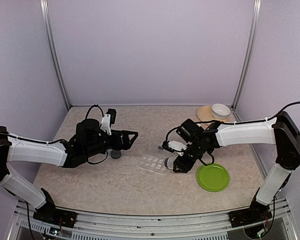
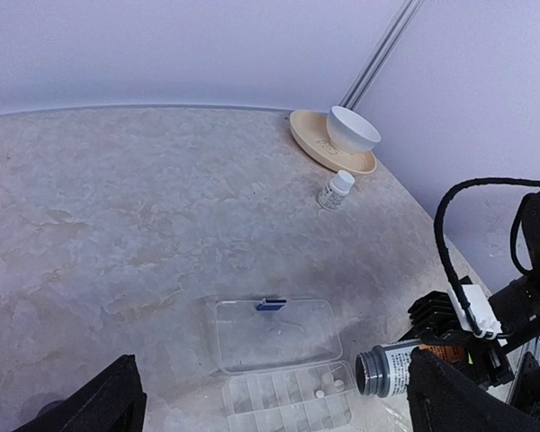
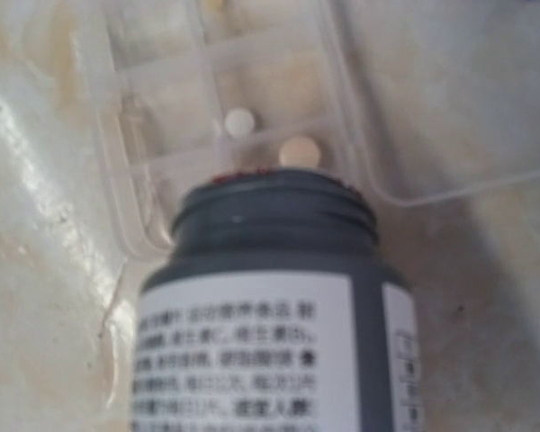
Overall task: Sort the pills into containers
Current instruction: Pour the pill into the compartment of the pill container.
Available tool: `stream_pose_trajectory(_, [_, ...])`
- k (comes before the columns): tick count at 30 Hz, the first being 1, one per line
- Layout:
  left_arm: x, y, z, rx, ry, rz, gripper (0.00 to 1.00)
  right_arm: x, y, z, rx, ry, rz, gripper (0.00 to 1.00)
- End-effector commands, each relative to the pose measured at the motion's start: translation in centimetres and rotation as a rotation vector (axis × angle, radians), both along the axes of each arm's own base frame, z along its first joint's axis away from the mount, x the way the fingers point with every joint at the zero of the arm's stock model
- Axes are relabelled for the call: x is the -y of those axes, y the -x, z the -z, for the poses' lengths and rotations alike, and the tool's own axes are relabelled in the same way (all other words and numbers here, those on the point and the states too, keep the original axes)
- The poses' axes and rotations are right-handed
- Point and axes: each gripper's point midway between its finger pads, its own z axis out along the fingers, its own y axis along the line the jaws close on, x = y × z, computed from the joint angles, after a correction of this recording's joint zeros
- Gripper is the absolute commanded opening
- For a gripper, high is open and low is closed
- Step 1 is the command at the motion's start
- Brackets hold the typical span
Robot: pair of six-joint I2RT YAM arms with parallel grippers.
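Marbled table (image 1: 90, 180) bears a clear pill organiser (image 1: 150, 157), green plate (image 1: 213, 177), tan plate (image 1: 205, 113).

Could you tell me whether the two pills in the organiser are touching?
Apart. Right wrist view: a gap separates the white pill and cream pill.

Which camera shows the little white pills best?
The right wrist camera: two pills lie big and close in the pill box, just past the bottle mouth. The left wrist camera shows them as tiny dots. The top camera shows them too small to make out.
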Motion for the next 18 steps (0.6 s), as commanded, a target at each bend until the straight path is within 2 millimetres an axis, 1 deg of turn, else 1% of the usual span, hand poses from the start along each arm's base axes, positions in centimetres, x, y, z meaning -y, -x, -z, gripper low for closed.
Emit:
stream_pose_trajectory(1, [-0.22, 0.03, -0.21, 0.01, 0.017, 0.0, 0.99, -0.16, -0.46, -0.18, -0.006, 0.016, -0.001, 0.0])
stream_pose_trajectory(10, [-0.23, 0.07, 0.08, 0.007, 0.017, -0.001, 0.99, -0.26, -0.63, -0.29, -0.019, 0.039, -0.006, 0.0])
stream_pose_trajectory(15, [-0.23, 0.05, 0.13, 0.007, 0.018, -0.001, 0.99, -0.5, -0.93, -0.84, -0.007, 0.033, -0.006, 0.0])
stream_pose_trajectory(18, [-0.23, 0.05, 0.08, 0.008, 0.019, -0.001, 0.99, -0.48, -0.95, -0.74, -0.009, 0.037, -0.005, 0.0])
